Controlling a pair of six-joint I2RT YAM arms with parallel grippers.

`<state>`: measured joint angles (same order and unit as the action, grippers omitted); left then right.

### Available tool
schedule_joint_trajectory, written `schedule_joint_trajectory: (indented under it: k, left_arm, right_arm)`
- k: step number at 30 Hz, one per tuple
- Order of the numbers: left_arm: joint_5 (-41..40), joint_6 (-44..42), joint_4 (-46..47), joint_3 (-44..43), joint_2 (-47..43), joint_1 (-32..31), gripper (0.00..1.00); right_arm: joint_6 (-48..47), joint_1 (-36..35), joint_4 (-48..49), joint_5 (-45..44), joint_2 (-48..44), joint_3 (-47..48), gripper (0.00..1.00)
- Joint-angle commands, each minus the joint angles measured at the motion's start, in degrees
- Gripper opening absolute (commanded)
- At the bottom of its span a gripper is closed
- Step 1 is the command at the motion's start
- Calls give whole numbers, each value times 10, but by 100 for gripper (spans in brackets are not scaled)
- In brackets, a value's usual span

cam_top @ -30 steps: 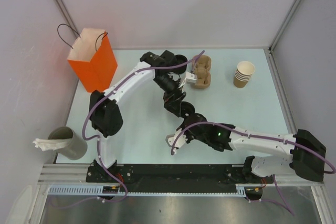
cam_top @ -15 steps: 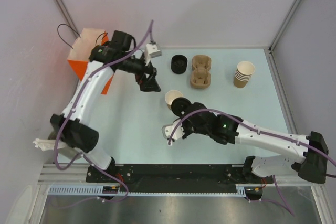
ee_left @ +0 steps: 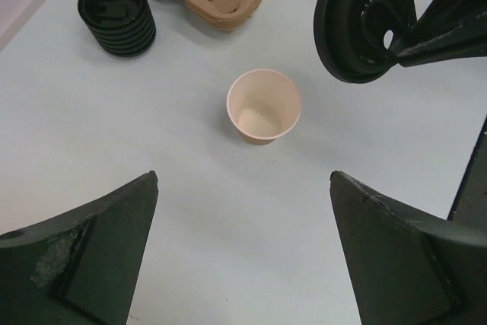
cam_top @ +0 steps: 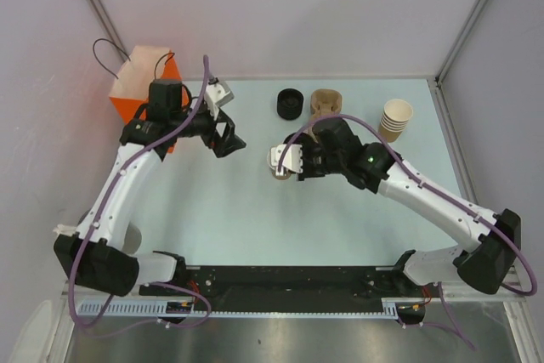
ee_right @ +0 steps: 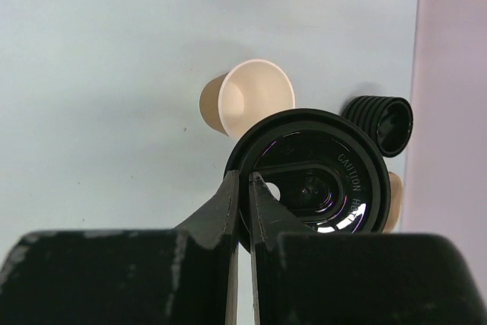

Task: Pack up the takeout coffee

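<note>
The tan paper cup (ee_left: 264, 106) stands upright and open on the table, also in the right wrist view (ee_right: 247, 104); in the top view (cam_top: 278, 175) it is mostly hidden under my right gripper. My right gripper (ee_right: 245, 180) is shut on the rim of a round black lid (ee_right: 312, 184), held on edge above and right beside the cup. The lid also shows in the left wrist view (ee_left: 365, 20). My left gripper (ee_left: 243, 180) is open and empty, to the left of the cup and apart from it (cam_top: 225, 138).
A stack of black lids (cam_top: 290, 104) and the brown cardboard cup carrier (cam_top: 325, 104) lie at the back. A stack of tan cups (cam_top: 395, 119) stands at the back right. An orange paper bag (cam_top: 149, 95) stands at the back left.
The cup now stands alone on the table. My left gripper has drawn back to the left. My right gripper has lifted the black lid higher beside the cup.
</note>
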<state>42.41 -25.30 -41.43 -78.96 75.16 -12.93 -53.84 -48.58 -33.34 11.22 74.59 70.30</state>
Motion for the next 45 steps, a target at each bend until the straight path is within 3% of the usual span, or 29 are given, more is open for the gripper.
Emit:
schedule_joint_trajectory:
  k: [1, 8, 18, 27, 45]
  left_arm:
    - [-23, 37, 136, 71, -74, 4, 99]
    - [-10, -17, 187, 149, -106, 4, 99]
    - [43, -24, 285, 243, -89, 5, 99]
    - [40, -3, 338, 297, -117, 5, 99]
    - [77, -13, 297, 288, -71, -1, 100]
  right_arm:
    - [32, 23, -26, 85, 29, 56, 0]
    - [63, 55, -34, 153, 89, 108, 0]
    - [183, 128, 63, 295, 172, 142, 0]
    - [225, 130, 86, 278, 232, 150, 0]
    - [252, 130, 106, 258, 261, 142, 0]
